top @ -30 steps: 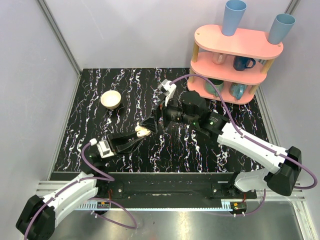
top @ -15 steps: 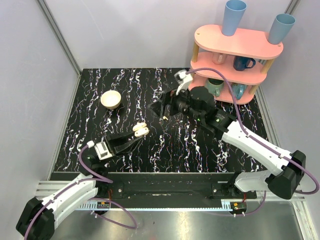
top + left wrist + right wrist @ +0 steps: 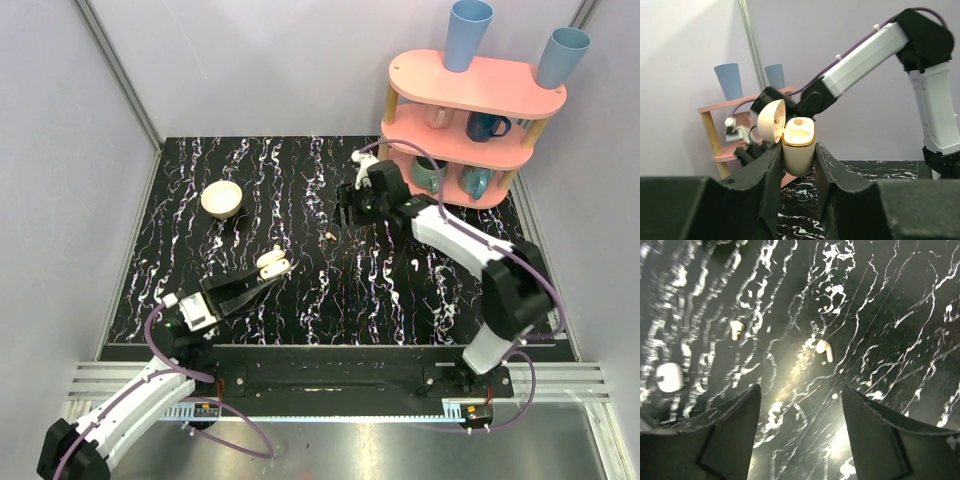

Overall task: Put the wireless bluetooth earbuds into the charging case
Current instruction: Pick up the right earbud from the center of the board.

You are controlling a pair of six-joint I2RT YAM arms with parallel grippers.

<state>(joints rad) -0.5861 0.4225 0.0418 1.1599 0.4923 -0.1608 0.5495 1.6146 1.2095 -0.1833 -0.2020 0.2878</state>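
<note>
My left gripper [image 3: 262, 276] is shut on the cream charging case [image 3: 272, 264] and holds it upright above the table with its lid open. In the left wrist view the case [image 3: 799, 157] sits between my fingers [image 3: 771, 170], and its gold-rimmed top shows one pale cavity. My right gripper [image 3: 347, 210] is open and empty, hovering near the pink shelf. A tiny white earbud [image 3: 330, 235] lies on the black marble table in front of it. The right wrist view shows that earbud [image 3: 824, 349] ahead of the open jaws [image 3: 800, 390], and a second earbud [image 3: 736, 329] to the left.
A pink three-tier shelf [image 3: 470, 120] with mugs and two blue cups stands at the back right. A wooden bowl [image 3: 222, 198] sits at the back left. A small white rounded piece [image 3: 669, 376] lies at the left edge of the right wrist view.
My right gripper has drawn back from the case toward the shelf and turned down over the table. My left gripper has pulled back toward the near left, still holding the case.
</note>
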